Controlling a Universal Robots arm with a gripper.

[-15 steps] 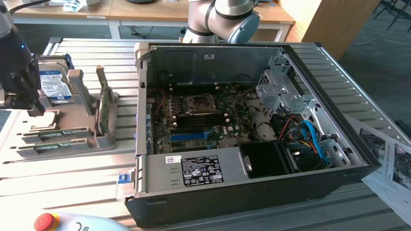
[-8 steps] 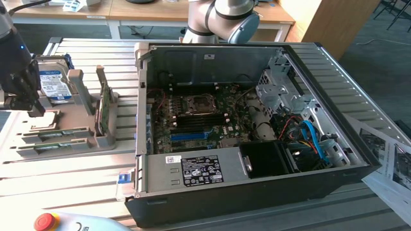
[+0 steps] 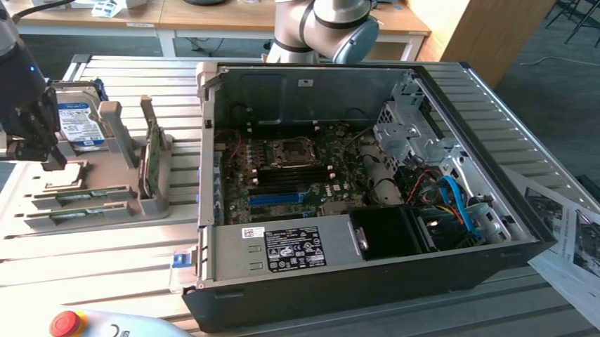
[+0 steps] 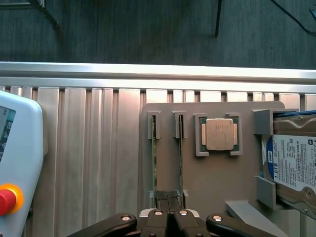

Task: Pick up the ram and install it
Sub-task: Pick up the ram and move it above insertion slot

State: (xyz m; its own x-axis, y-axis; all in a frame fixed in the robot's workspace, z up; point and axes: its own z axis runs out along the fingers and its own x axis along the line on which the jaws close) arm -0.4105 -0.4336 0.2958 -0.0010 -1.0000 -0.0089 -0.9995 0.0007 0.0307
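Two ram sticks lie on edge in the slots of the grey parts holder (image 3: pixel 103 203). One ram stick (image 3: pixel 91 192) sits just behind the other (image 3: pixel 83 211). In the wrist view they run as thin green lines, one ram stick (image 4: pixel 153 163) beside the other (image 4: pixel 180 163). My gripper (image 3: pixel 45 161) hangs above the holder's near-left part, over the sticks. Its black fingers (image 4: pixel 158 215) are pressed together, shut on nothing, with the gripper (image 4: pixel 169 200) over the near ends of the two sticks.
The holder also carries a taller green card (image 3: pixel 150 154) standing upright, a hard drive (image 3: pixel 75 123) and a CPU (image 4: pixel 219 134). An open computer case (image 3: pixel 525 242) with motherboard slots (image 3: pixel 281 199) stands at the exterior view's right. A pendant with a red button (image 3: pixel 66 323) lies in front.
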